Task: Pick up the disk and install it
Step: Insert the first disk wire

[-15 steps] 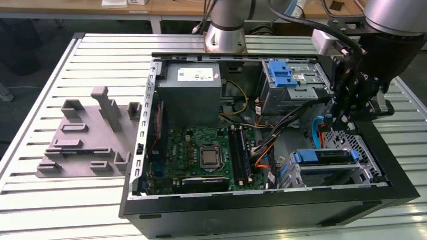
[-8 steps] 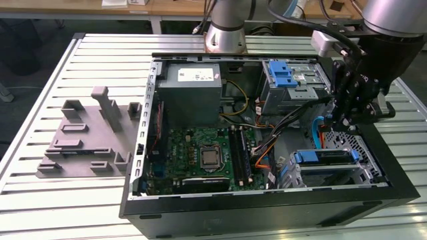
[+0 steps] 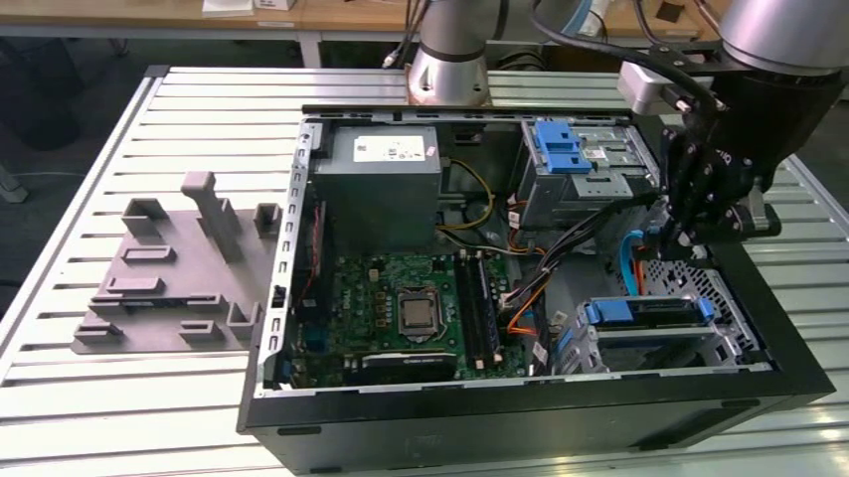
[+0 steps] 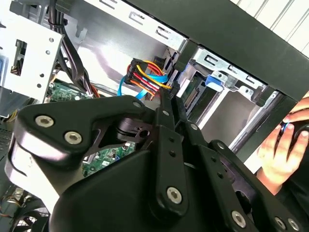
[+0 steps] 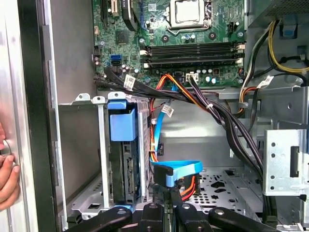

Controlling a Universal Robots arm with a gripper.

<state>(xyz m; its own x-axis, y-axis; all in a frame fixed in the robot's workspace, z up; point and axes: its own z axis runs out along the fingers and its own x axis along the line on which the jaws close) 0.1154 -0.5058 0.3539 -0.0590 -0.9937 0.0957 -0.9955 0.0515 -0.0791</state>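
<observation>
Disk (image 5: 126, 164) standing on edge inside the lower drive cage (image 5: 99, 145) of the open computer case (image 3: 531, 417), blue frame outward, so apparently seated in its bay. Gripper (image 3: 683, 234) low inside the case, just beside that cage and near the blue data cable (image 5: 178, 171); nearly closed, apparently on something. Person's hand (image 5: 6, 174) beyond the case edge, holding a small black object.
</observation>
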